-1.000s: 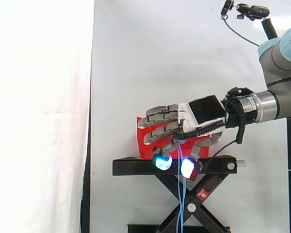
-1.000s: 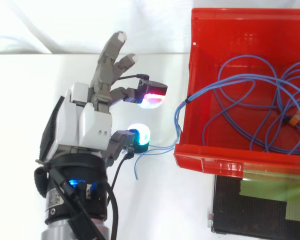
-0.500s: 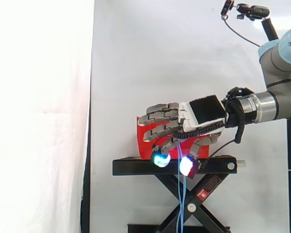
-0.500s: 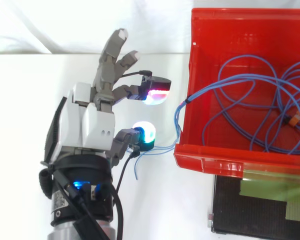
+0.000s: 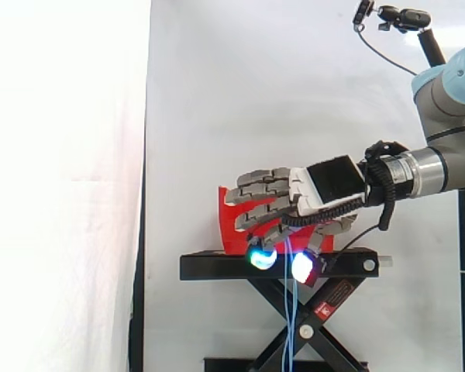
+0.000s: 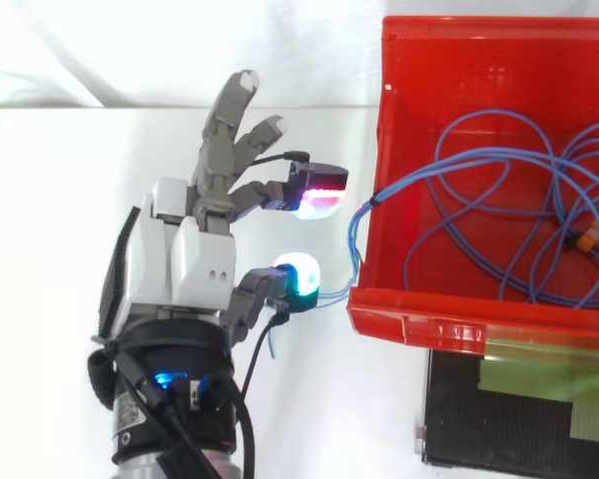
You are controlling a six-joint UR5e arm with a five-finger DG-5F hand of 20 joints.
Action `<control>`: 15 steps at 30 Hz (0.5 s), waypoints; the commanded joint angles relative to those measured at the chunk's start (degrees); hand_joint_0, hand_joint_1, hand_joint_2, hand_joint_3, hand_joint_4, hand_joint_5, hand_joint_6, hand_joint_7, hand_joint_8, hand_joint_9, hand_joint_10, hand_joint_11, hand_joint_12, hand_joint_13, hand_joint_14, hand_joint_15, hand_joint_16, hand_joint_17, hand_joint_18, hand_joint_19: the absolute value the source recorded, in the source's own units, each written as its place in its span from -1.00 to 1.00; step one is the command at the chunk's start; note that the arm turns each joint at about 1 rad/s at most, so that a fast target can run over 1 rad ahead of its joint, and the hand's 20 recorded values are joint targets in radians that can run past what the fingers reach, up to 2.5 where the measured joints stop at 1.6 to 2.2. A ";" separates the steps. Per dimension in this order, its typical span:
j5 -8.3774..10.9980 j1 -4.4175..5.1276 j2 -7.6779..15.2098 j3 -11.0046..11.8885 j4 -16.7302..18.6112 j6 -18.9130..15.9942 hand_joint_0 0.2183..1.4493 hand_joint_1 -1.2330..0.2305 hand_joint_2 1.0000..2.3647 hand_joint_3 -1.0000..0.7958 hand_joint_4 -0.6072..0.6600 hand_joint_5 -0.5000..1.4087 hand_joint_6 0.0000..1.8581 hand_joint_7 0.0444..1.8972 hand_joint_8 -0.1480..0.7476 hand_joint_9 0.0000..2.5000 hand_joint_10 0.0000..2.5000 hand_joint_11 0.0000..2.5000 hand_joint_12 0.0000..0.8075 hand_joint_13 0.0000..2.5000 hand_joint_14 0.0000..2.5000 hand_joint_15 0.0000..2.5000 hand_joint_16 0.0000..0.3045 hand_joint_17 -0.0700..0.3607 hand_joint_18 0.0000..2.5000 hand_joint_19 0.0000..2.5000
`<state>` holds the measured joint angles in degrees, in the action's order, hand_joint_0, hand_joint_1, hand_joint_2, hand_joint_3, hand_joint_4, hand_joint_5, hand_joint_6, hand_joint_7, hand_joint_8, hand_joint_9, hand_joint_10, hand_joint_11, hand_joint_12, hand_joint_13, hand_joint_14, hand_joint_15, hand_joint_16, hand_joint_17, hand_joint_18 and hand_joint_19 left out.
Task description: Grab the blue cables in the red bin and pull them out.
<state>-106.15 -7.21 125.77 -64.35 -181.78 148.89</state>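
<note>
We see the hand [image 6: 185,259] half open, its glowing pads apart and pinching nothing; blue cables [image 6: 370,200] spill over the red bin [image 6: 399,319] just beside it.

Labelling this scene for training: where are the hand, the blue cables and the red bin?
hand [image 6: 185,269], top view, white back of its palm.
blue cables [image 6: 419,175], top view, bundle just inside the bin's wall.
red bin [image 6: 459,324], top view, its near rim.
</note>
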 commanded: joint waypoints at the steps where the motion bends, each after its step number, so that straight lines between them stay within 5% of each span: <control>1: -0.37 -0.09 0.00 -0.08 -0.24 0.65 -0.04 -0.52 -1.00 -1.00 0.31 0.38 -0.99 -0.49 -0.04 -0.54 -0.99 -0.77 -0.18 -0.82 -0.99 -0.81 -0.69 -0.19 -0.96 -0.75; 7: -2.48 -0.44 0.00 0.01 0.03 1.53 -0.04 -0.51 -1.00 -1.00 0.32 0.37 -0.99 -0.51 -0.04 -0.54 -0.99 -0.77 -0.18 -0.82 -0.99 -0.81 -0.69 -0.19 -0.96 -0.75; 15: -2.57 -0.53 -0.09 -0.08 -0.24 1.71 -0.04 -0.52 -1.00 -1.00 0.32 0.38 -0.99 -0.50 -0.03 -0.53 -0.99 -0.77 -0.18 -0.82 -0.99 -0.81 -0.69 -0.19 -0.96 -0.75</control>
<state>-108.64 -7.67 125.76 -64.36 -181.89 150.54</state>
